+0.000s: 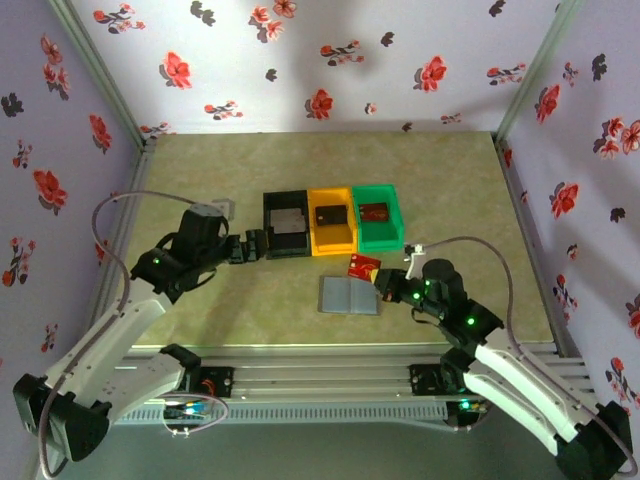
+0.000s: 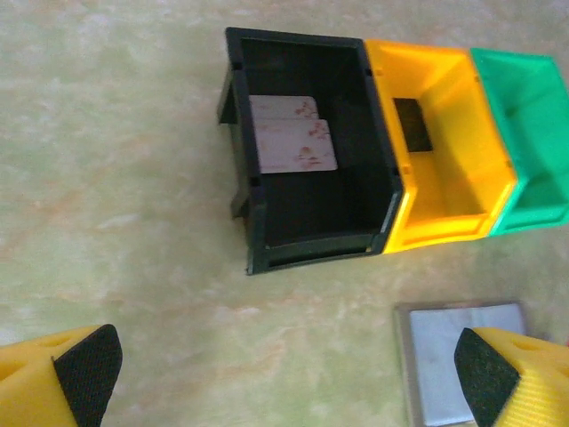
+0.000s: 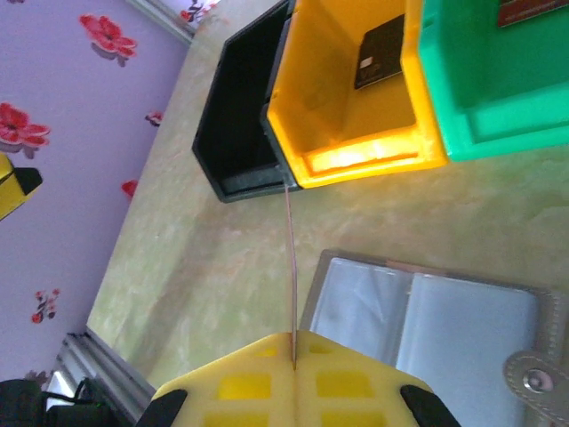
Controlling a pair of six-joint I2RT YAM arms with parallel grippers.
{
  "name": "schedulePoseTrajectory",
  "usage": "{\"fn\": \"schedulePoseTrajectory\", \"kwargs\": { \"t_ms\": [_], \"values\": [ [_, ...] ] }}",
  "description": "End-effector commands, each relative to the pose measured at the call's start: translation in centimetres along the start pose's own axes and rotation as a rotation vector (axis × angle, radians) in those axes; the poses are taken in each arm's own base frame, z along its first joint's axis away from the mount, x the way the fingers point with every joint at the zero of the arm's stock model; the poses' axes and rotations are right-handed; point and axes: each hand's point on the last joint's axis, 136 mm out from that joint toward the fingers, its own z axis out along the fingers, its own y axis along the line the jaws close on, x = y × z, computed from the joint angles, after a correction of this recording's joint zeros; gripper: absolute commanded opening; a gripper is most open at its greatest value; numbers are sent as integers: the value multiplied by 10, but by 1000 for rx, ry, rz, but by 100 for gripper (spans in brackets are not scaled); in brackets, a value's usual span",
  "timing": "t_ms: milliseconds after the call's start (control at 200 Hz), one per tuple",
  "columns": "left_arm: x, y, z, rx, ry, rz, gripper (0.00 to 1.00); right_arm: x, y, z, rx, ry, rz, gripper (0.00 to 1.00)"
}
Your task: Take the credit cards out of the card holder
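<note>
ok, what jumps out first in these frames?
The black bin, orange bin and green bin stand in a bright row at mid-table. In front lies the open grey card holder, and the right gripper pinches a red card between it and the green bin.

We find bare beige tabletop [image 1: 200,170] behind and to the left of the three open-topped plastic bins. The black bin [image 1: 285,252], the orange bin [image 1: 333,247] and the green bin [image 1: 380,243] stand wall to wall, so nothing passes between them; each can be entered from above. The left gripper [image 1: 255,246], jaws spread wide, crowds the black bin's left front corner. The flat grey folding card holder [image 1: 349,296] lies open near the bins. In the narrow strip between, the right gripper [image 1: 380,278] pinches a thin reddish-brown credit card [image 1: 363,267]. Purple floral walls [image 1: 60,120] close off the back and both sides.
</note>
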Motion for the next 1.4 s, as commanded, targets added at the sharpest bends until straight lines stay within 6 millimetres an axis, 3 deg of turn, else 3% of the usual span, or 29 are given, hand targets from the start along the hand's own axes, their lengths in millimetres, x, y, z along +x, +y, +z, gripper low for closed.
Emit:
{"fn": "schedulePoseTrajectory", "kwargs": {
  "t_ms": [0,255,690,895,1115,1395],
  "values": [
    [0,14,-1,-47,-51,47,100,-6,-11,-7,91,9,-21,0],
    [10,22,2,-38,-110,-13,100,-21,-23,-19,212,18,-44,0],
    [17,27,6,-66,-80,18,100,-70,-33,-26,347,54,-67,0],
    [19,30,7,-78,-76,15,100,-91,-40,-6,352,75,-40,0],
    [21,33,8,-95,-69,41,100,-102,-39,32,288,140,-27,0],
    [22,36,11,-117,-60,57,100,-123,-58,70,322,204,-19,0]
  ]
}}
